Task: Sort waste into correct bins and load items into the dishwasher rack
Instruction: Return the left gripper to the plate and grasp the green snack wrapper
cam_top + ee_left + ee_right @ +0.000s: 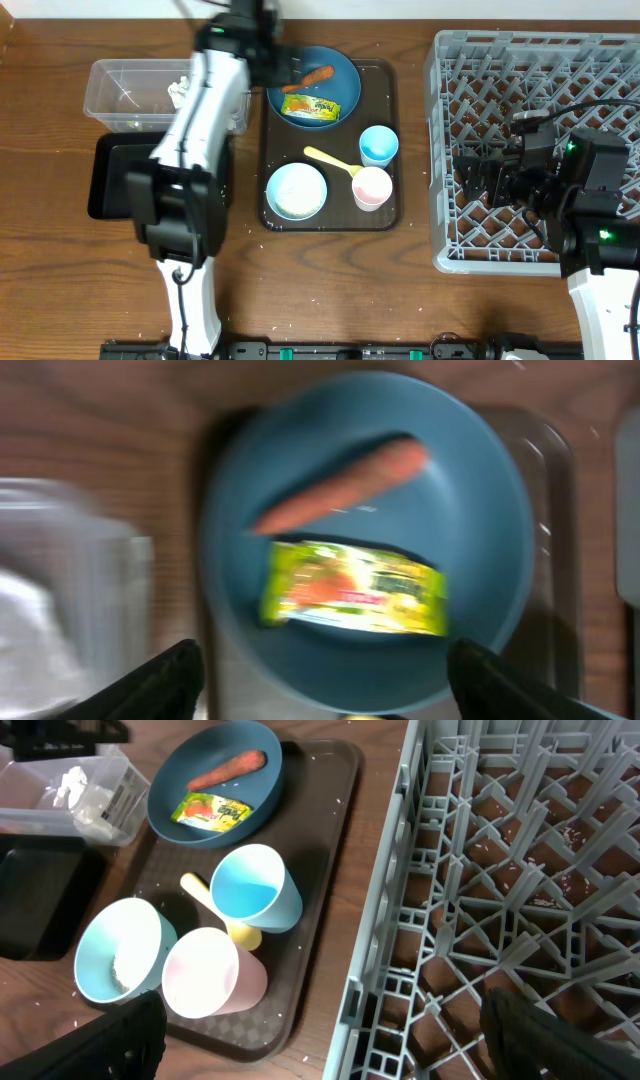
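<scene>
The left wrist view is blurred; the left claw [322,655] is seen spread wide and empty above the round dark-blue bowl [480,510], where the orange carrot piece [340,485] and shiny wrapper [352,588] lie; from overhead the clear tub [120,95] is partly hidden by the arm; the crumpled tissue [72,785] inside it is shown by the right wrist view; the right claw [322,1010] is spread wide over the grey peg rack [520,870].

Robot lab bench, staged as kitchen cleanup. Wood-grain table [60,300], left arm [195,120] and right arm [600,285] from 6 o'clock edge. Dishwasher rack [436,150] at 3 o'clock, serving tray [338,215] centre, clear tub [110,95] and black tray [108,185] at 9.
</scene>
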Robot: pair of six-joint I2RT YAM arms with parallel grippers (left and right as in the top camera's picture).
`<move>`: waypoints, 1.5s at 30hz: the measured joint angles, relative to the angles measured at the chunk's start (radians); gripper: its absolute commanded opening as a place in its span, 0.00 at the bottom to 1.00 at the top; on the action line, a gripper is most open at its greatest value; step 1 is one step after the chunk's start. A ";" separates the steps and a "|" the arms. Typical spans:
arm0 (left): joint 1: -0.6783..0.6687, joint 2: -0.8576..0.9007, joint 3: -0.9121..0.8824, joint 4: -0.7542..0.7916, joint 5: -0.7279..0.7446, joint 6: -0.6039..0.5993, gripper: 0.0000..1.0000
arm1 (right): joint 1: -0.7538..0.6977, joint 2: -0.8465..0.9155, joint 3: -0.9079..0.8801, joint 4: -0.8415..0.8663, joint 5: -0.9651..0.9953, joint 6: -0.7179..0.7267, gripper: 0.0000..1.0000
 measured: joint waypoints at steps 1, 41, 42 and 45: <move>-0.023 0.000 0.000 0.002 -0.017 0.005 0.83 | 0.000 0.000 0.000 0.000 0.000 0.000 0.98; -0.113 0.238 0.000 0.059 -0.145 0.030 0.06 | 0.000 0.000 0.000 -0.003 0.000 0.000 0.98; -0.113 0.224 0.000 0.051 -0.145 0.028 0.06 | 0.000 0.000 0.000 -0.003 0.000 0.000 0.98; -0.113 0.177 -0.001 0.044 -0.145 0.020 0.06 | 0.000 0.000 0.000 -0.003 0.000 0.000 0.98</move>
